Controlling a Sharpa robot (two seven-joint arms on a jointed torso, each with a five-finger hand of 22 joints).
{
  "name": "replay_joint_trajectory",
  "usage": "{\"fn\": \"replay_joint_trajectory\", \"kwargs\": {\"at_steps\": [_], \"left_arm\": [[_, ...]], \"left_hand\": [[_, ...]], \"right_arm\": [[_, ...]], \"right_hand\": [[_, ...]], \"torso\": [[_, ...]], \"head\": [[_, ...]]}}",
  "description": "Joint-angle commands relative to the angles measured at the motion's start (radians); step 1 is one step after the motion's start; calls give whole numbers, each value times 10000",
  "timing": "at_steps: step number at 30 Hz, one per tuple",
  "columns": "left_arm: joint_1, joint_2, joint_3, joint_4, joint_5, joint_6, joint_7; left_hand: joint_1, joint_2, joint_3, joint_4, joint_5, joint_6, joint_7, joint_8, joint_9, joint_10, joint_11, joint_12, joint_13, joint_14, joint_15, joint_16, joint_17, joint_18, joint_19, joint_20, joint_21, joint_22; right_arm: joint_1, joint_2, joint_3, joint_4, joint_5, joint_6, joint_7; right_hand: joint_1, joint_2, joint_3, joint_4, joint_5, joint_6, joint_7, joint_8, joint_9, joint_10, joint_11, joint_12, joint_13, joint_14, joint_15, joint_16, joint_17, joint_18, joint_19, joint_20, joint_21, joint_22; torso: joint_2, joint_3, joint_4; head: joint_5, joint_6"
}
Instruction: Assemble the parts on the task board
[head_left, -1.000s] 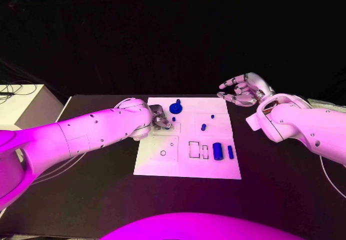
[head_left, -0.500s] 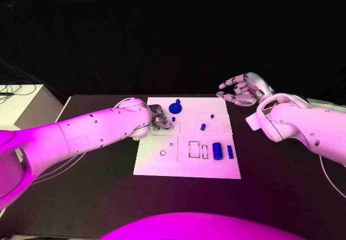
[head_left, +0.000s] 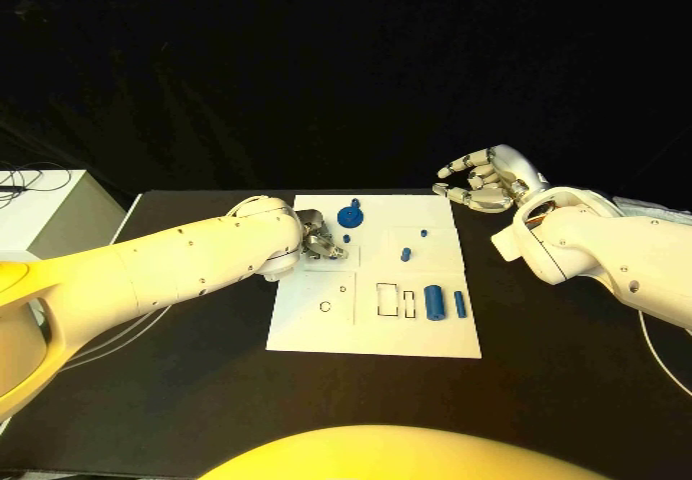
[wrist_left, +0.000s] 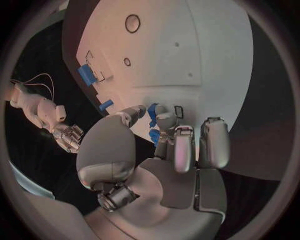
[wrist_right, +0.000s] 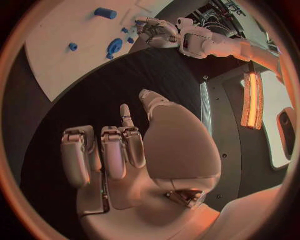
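**Left hand works a small blue part at the board's upper left**

A black table (head_left: 173, 400) under a dark backdrop carries the white task board (head_left: 372, 335), with a pale box (head_left: 36, 215) beside the table at the robot's left. The left hand (head_left: 320, 243) rests on the board's upper-left area, its fingertips (wrist_left: 164, 121) pinching a small blue part (wrist_left: 153, 135). The right hand (head_left: 488, 180) hovers off the board's far right corner, fingers loosely curled, holding nothing.

On the board lie a blue gear-like part (head_left: 351, 214), three small blue pegs (head_left: 407, 253) and a blue cylinder (head_left: 434, 301) beside a slimmer blue bar (head_left: 460, 304), next to outlined slots.

The parts look rigid, light and smooth, likely plastic, so they could slip; a fingertip pinch across the sides seems best. No writing or brand is legible.
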Motion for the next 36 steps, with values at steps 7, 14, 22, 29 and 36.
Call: {"fn": "replay_joint_trajectory", "kwargs": {"at_steps": [7,14,22,29,36], "left_arm": [[-38,-47,-17,33,-55,358,-12],[-38,-61,0,-16,-266,338,-50],[-38,-104,38,43,-341,395,-62],[-38,-164,140,189,-123,422,-53],[-40,-227,229,385,274,321,-8]], "left_hand": [[184,25,-351,260,-122,47,67,-27,29,-67,-6,81,41,977,-48,-22,2428,-66,35,6,-32,25],[256,31,-513,405,-160,56,60,-20,44,-47,-11,119,72,984,-52,-12,2448,-70,54,5,-22,51],[335,4,-715,572,-202,59,52,-12,62,-29,-18,158,102,987,-57,-6,2459,-76,76,1,-11,81],[390,-17,-1048,666,-431,48,49,-12,81,-46,-18,177,87,988,-59,-5,2462,-78,82,0,-11,93],[546,377,-2284,685,-1861,41,41,-24,120,-86,-25,234,26,990,-59,-2,2468,-82,97,5,-14,131]], "right_arm": [[-4,-24,5,32,-20,64,219],[-5,-36,5,53,-16,75,225],[-7,-62,5,63,-16,70,228],[-11,-68,5,62,-16,72,224],[-25,-68,5,58,-16,73,226]], "right_hand": [[-193,-16,-85,33,-35,-103,-3,49,25,583,30,-56,2183,932,49,-34,2182,15,887,45,-48,2425],[-208,-15,-94,34,-30,-105,-3,51,26,584,29,-54,2184,934,48,-33,2187,16,887,44,-50,2424],[-217,-15,-102,28,-27,-107,-5,54,29,584,28,-54,2184,933,48,-34,2183,16,887,44,-50,2424],[-230,-13,-110,28,-21,-107,-6,57,31,583,27,-56,2183,929,47,-39,2168,20,879,43,-65,2415],[-230,-13,-110,28,-21,-107,-6,57,31,583,27,-56,2183,929,47,-39,2168,20,879,43,-65,2415]], "torso": [[1,-4,15],[4,0,1],[3,0,11],[0,-6,4],[-11,-6,14]], "head": [[-8,-11],[-11,-3],[-24,-2],[-25,4],[-22,34]]}}
